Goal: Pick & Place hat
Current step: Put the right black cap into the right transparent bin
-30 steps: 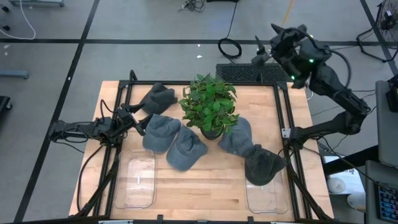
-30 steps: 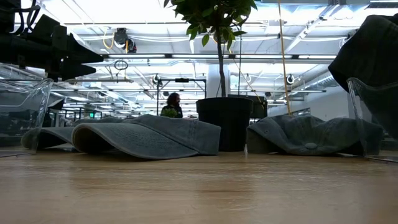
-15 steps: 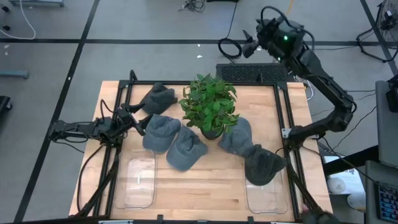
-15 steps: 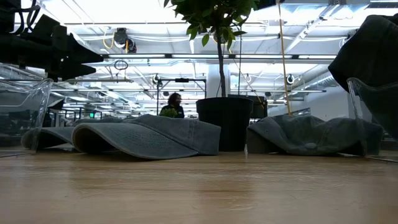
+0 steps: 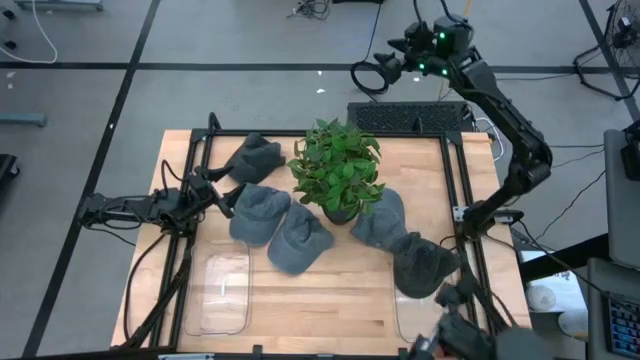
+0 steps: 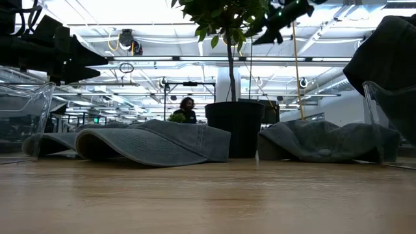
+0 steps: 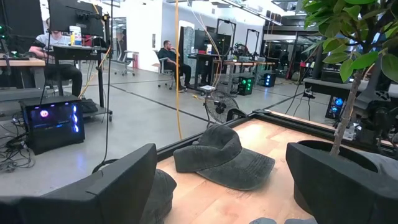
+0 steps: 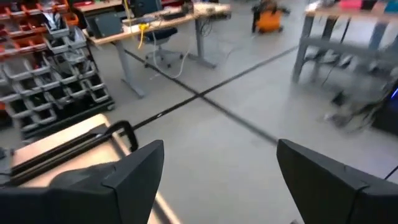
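On the table [image 5: 330, 290], hats [image 5: 262, 212] lie beside the spread left pincer [image 5: 222, 190].

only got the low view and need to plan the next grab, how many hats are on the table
Observer: Five hats, ringed round the potted plant.
Operator: where's the left arm
Observer: The left gripper is raised at the table's left side, fingers open, beside the nearest hat.
Operator: and the right
Observer: The right gripper is raised beyond the table's far edge, fingers open, holding nothing.
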Robot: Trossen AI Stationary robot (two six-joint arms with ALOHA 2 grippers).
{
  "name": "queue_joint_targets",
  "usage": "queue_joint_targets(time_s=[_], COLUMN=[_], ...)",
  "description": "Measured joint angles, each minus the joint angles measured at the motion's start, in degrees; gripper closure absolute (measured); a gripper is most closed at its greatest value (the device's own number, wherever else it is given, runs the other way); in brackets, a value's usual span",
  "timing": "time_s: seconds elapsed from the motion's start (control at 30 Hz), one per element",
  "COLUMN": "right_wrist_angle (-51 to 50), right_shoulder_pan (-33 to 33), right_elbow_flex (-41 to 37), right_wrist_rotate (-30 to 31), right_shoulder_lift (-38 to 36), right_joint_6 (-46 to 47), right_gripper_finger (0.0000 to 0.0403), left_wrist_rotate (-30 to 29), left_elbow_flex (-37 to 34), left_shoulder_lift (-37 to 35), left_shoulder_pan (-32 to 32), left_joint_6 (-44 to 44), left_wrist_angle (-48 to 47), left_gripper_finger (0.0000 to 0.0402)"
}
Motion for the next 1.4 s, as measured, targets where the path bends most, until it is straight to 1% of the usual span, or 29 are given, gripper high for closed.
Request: queue_joint_targets(time_s=[0.1, 0.23, 0.43, 0.6, 0.8, 1.0, 1.13, 1.23, 1.4], right_wrist_angle=[-1.0, -1.9, -3.1, -3.2, -3.6, -5.7, -8.7, -9.7, -9.9], right_shoulder_pan=[-1.0, -1.1, -0.6, 1.4, 3.1, 4.9, 6.3, 7.0, 7.8], right_elbow_flex=[0.0, 0.0, 0.0, 0.0, 0.0, 0.0, 0.0, 0.0, -1.5], right_wrist_rotate=[-4.8, -7.0, -6.9, -6.7, -2.3, -2.2, -1.9, 1.7, 9.5], right_shoulder_lift=[2.7, 6.3, 11.7, 15.9, 19.8, 22.0, 23.0, 23.0, 22.9], right_joint_6=[1.3, 1.3, 2.0, 4.8, 9.9, 15.7, 16.1, 15.9, 15.5], right_gripper_finger=[0.0103, 0.0113, 0.0127, 0.013, 0.0131, 0.0137, 0.0135, 0.0134, 0.0133], left_wrist_rotate=[0.0, 0.0, 0.0, 0.0, 0.0, 0.0, 0.0, 0.0, 0.0], left_elbow_flex=[0.0, 0.0, 0.0, 0.0, 0.0, 0.0, 0.0, 0.0, 0.0], left_shoulder_lift=[0.0, 0.0, 0.0, 0.0, 0.0, 0.0, 0.0, 0.0, 0.0], left_shoulder_pan=[0.0, 0.0, 0.0, 0.0, 0.0, 0.0, 0.0, 0.0, 0.0], left_joint_6=[0.0, 0.0, 0.0, 0.0, 0.0, 0.0, 0.0, 0.0, 0.0], left_wrist_angle=[0.0, 0.0, 0.0, 0.0, 0.0, 0.0, 0.0, 0.0, 0.0], left_gripper_finger=[0.0036, 0.0036, 0.0036, 0.0036, 0.0036, 0.0036, 0.0036, 0.0036, 0.0036])
